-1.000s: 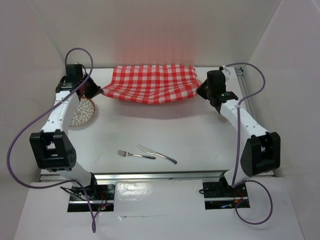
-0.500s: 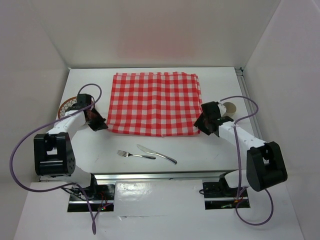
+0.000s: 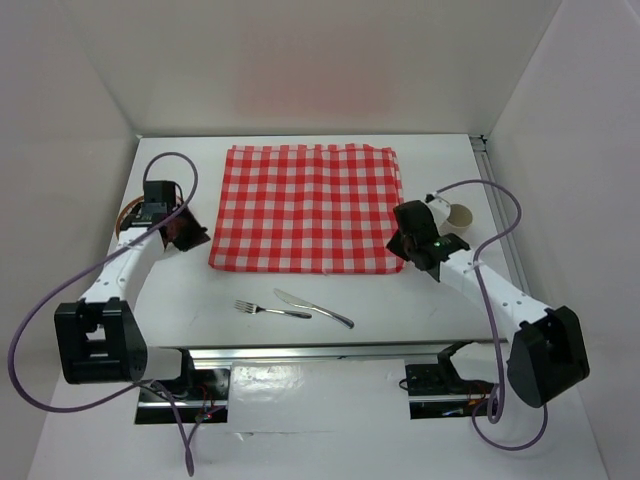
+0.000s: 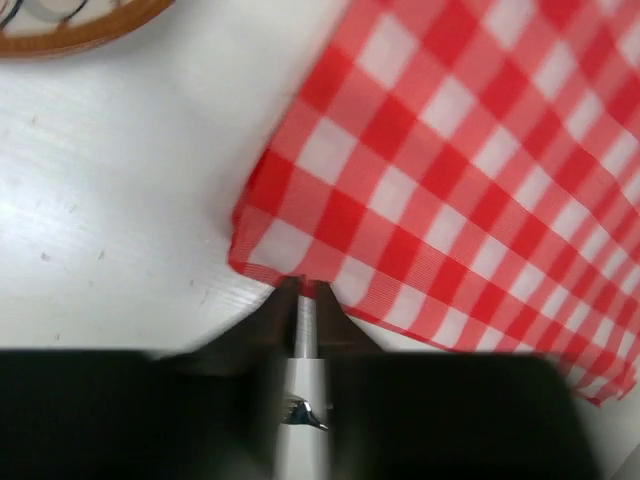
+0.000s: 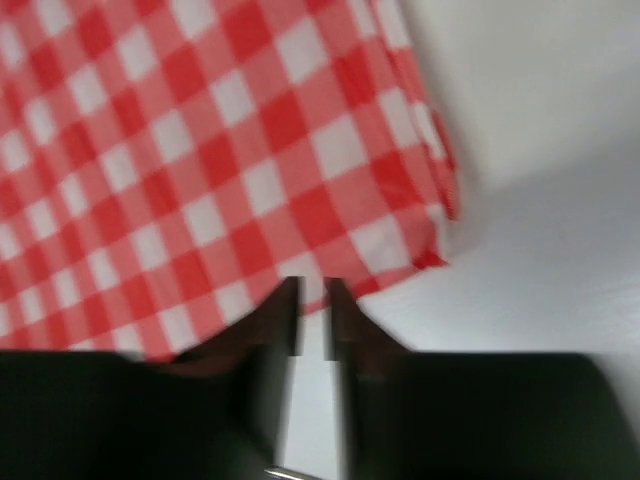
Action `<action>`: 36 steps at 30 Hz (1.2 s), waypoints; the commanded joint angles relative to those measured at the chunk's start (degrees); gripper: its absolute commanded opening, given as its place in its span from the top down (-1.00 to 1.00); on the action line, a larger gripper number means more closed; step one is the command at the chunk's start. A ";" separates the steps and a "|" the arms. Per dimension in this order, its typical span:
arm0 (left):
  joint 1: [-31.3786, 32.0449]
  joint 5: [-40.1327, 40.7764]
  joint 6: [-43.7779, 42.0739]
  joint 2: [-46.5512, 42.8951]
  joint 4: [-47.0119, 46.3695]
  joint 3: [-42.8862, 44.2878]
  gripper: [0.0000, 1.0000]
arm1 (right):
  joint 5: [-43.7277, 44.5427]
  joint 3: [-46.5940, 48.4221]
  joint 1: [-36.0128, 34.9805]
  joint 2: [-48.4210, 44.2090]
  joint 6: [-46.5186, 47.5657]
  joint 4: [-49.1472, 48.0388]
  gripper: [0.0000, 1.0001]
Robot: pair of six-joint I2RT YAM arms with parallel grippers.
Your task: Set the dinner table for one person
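The left gripper (image 4: pixel 307 290) is standing closed and the right gripper (image 5: pixel 312 290) slightly parted, both gripping nothing, the cloth (image 4: pixel 450 170) lying just beyond their tips on the table (image 4: pixel 110 200) underneath, the plate (image 4: pixel 60 40) sitting nearer the left.

Bright, even overhead light with soft shadows on the white surface (image 3: pixel 400 300); wrist views blurred (right worse), dark fingers (image 5: pixel 272 320) unfocused.

The top view looks down from high behind, taking in the table (image 3: pixel 400 300) and whole checked cloth (image 3: pixel 305 208). Each wrist view sits close over one near cloth corner.
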State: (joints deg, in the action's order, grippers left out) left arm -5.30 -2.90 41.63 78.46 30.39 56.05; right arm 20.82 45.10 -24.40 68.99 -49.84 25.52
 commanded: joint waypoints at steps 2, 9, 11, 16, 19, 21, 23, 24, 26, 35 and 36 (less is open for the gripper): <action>4.15 -6.05 -3.92 0.97 -4.29 2.40 1.00 | -2.10 7.01 -1.61 7.87 4.76 -5.50 0.97; 8.99 -4.49 -3.31 12.06 -6.05 0.73 1.00 | -0.70 10.53 -1.61 22.50 1.69 -0.13 1.00; 8.99 -3.34 -2.78 12.85 -6.74 -0.68 1.00 | -0.16 8.26 -1.61 22.16 0.98 -0.12 1.00; 8.99 -2.29 -2.25 15.84 -7.28 -2.53 1.00 | -1.65 1.32 -0.56 17.50 0.98 -4.16 1.00; 8.99 -2.29 -1.72 16.73 -7.80 -3.05 1.00 | -1.66 0.78 0.67 17.49 0.98 -4.16 1.00; 8.99 -1.59 -1.20 18.04 -7.80 -3.05 1.00 | -1.66 0.26 1.46 17.49 0.98 -4.16 1.00; 8.99 -1.59 -0.67 18.05 -7.28 -3.05 1.00 | -2.88 -0.45 1.99 18.10 1.68 -4.16 1.00; 8.99 -1.59 -0.67 18.05 -7.28 -3.05 1.00 | -2.89 -0.45 1.99 18.11 1.68 -4.16 1.00; 8.99 -1.59 -0.67 17.27 -7.28 -3.05 1.00 | -3.68 -0.98 1.99 18.81 1.68 -3.55 1.00; 9.00 4.20 -5.67 6.46 6.60 15.56 0.60 | -3.68 12.63 1.46 8.72 5.54 5.16 0.87; 7.34 5.87 -5.68 5.75 7.39 18.19 0.26 | -4.81 14.30 0.77 7.66 6.68 4.37 0.86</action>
State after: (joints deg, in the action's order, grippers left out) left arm 4.23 -2.35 37.85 90.04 33.45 67.02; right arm 16.19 52.64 -22.70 83.07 -46.11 29.28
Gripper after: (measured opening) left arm 0.263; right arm 0.072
